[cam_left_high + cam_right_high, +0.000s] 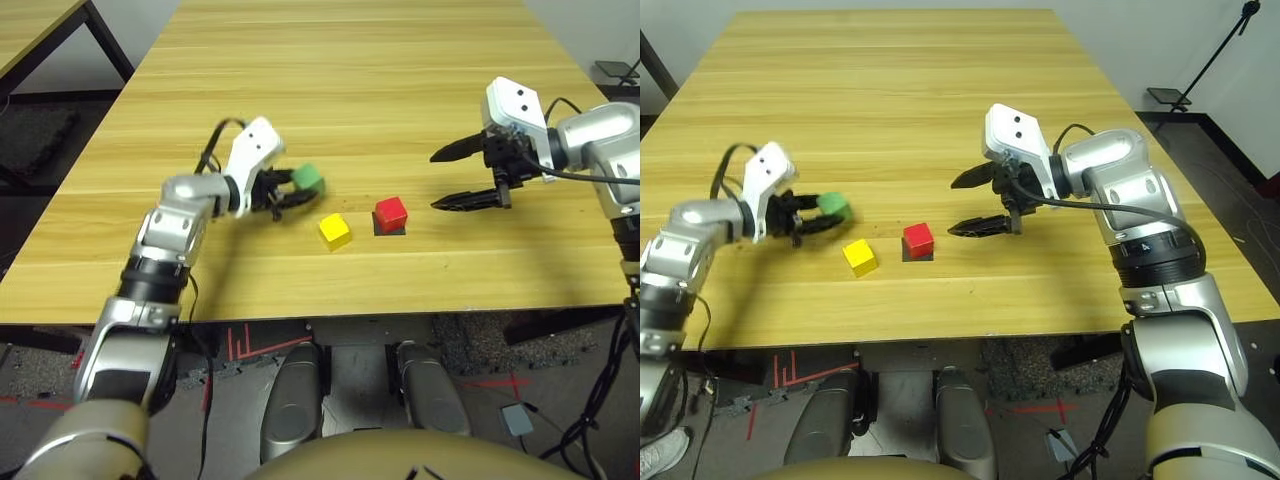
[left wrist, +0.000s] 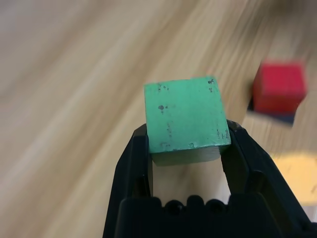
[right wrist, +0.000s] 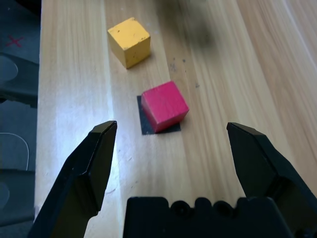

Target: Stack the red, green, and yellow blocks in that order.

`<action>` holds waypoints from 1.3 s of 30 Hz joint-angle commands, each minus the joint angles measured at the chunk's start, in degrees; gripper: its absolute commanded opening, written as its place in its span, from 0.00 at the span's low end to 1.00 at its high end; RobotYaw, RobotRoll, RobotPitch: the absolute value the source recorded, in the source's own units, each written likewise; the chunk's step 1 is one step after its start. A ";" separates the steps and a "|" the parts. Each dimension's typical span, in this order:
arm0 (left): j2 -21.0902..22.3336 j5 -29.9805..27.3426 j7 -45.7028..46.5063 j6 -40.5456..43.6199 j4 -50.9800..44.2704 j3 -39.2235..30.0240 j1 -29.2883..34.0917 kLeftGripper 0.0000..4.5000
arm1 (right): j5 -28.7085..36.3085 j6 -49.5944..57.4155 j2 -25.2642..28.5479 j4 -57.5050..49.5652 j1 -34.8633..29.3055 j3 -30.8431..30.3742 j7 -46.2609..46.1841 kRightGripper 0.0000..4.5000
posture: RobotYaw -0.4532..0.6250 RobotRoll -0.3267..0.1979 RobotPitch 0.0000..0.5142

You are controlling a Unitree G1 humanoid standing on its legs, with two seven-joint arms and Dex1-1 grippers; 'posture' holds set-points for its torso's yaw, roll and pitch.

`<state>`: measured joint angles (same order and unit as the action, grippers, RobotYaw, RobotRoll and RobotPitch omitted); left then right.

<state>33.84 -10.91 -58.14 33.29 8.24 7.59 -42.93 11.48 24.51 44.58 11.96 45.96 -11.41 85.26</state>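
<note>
Three blocks: one gripped, two on the table

Left gripper (image 1: pixel 292 187) is closed on the green block (image 1: pixel 309 179), holding it above the table (image 1: pixel 350 90), toward the left edge. Right gripper (image 1: pixel 447 178) hovers with fingers spread wide, holding nothing. Red block (image 1: pixel 390 213) sits on a black patch (image 1: pixel 389 229) near the front edge; yellow block (image 1: pixel 334 230) lies just left of it, apart.
</note>
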 commanded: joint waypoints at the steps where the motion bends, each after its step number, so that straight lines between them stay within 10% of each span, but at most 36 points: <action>1: -2.09 -2.33 -3.56 4.33 -2.34 3.85 -2.08 0.46 | 1.69 -0.18 1.41 -2.15 -1.94 1.33 0.86 1.00 | 0.55 0.52 0.11; 16: -12.98 0.85 -3.12 0.53 5.18 10.82 -5.66 0.46 | 4.71 5.84 3.43 -10.97 -7.48 3.21 -3.57 1.00 | 0.48 0.56 0.14; 39: -15.20 2.46 0.83 -1.05 5.90 11.20 -0.18 0.46 | 4.75 5.59 5.28 -9.99 -9.56 3.38 -5.58 1.00 | 0.47 0.54 0.17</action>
<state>18.80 -8.84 -57.60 32.05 15.08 18.26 -43.56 15.91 29.90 49.17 2.25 37.04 -8.46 79.92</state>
